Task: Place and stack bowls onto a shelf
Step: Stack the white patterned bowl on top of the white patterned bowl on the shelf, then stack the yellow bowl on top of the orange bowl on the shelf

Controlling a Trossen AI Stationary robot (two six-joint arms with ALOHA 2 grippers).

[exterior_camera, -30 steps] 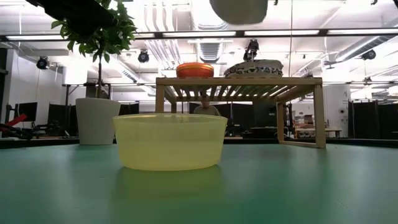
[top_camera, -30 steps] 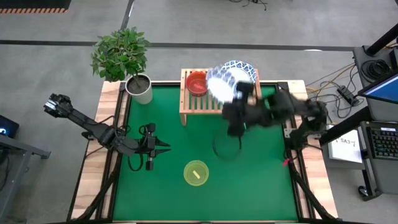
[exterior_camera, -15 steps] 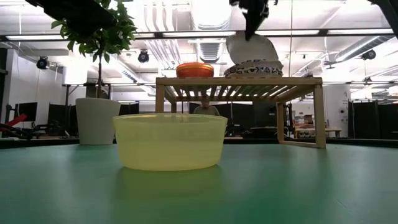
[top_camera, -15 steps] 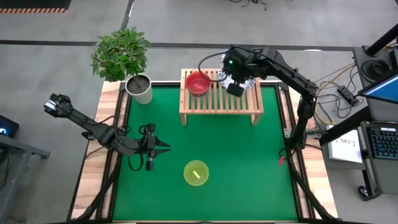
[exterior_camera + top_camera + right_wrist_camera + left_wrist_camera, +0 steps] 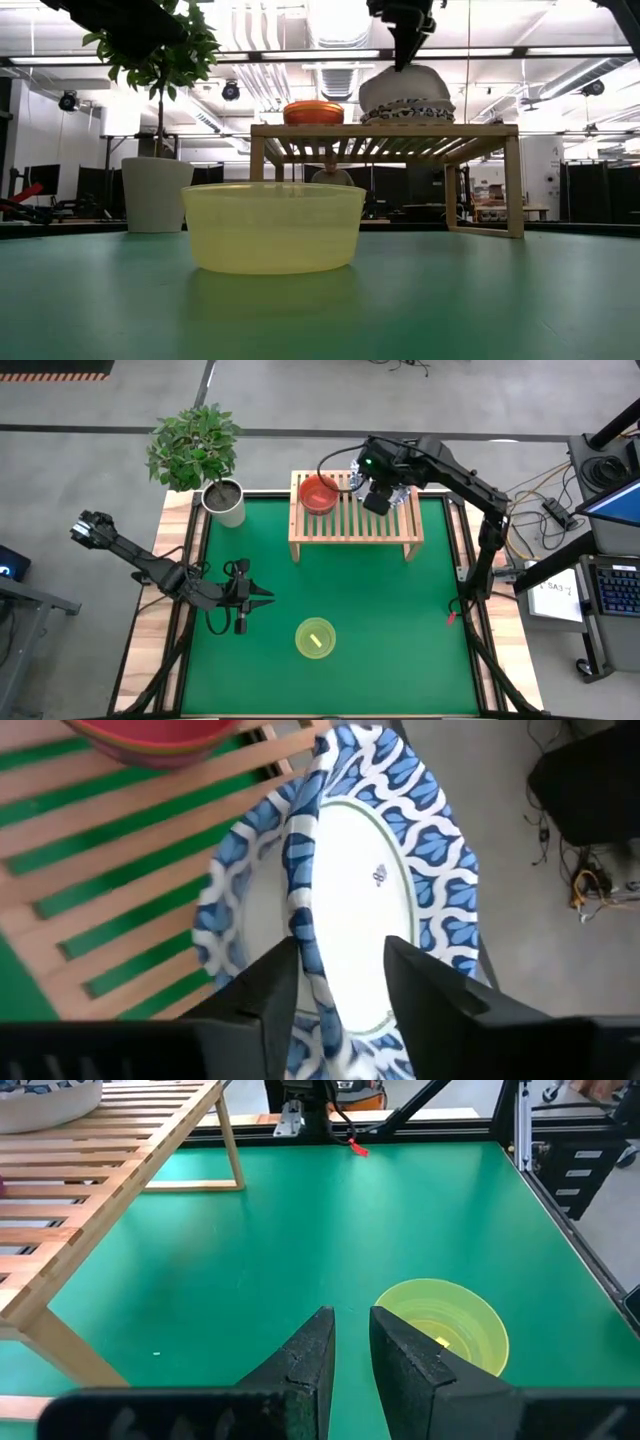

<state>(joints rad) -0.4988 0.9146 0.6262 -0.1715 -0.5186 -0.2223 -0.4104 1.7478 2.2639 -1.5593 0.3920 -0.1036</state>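
On the shelf (image 5: 355,525) stand a red bowl (image 5: 318,492) at its left end and a stack of white, blue-patterned bowls (image 5: 408,112) at its right end. The top bowl (image 5: 370,870) lies hollow side up on that stack. My right gripper (image 5: 340,945) is open right above it, one finger on each side of its patterned edge. A yellow-green bowl (image 5: 315,638) rests on the green mat near the front. My left gripper (image 5: 262,597) hovers at the table's left, its fingers a narrow gap apart with nothing between them. My right gripper points down at the top bowl's edge (image 5: 300,910), and its fingers (image 5: 270,985) stand astride that edge. I cannot tell whether they touch it. The bowl lies on the stack (image 5: 405,82), not lifted.
A grey plant pot (image 5: 225,503) with a leafy plant stands at the table's far left corner, beside the shelf. Green mat (image 5: 400,620) lies open between the shelf and the yellow-green bowl. Beyond the far edge are cables and room equipment.
My right gripper has carried a patterned bowl from above the mat in front of the shelf toward the far edge, to the shelf's right end. The bowl, tilted under the fingers half a second ago, still lies tilted on the stack.
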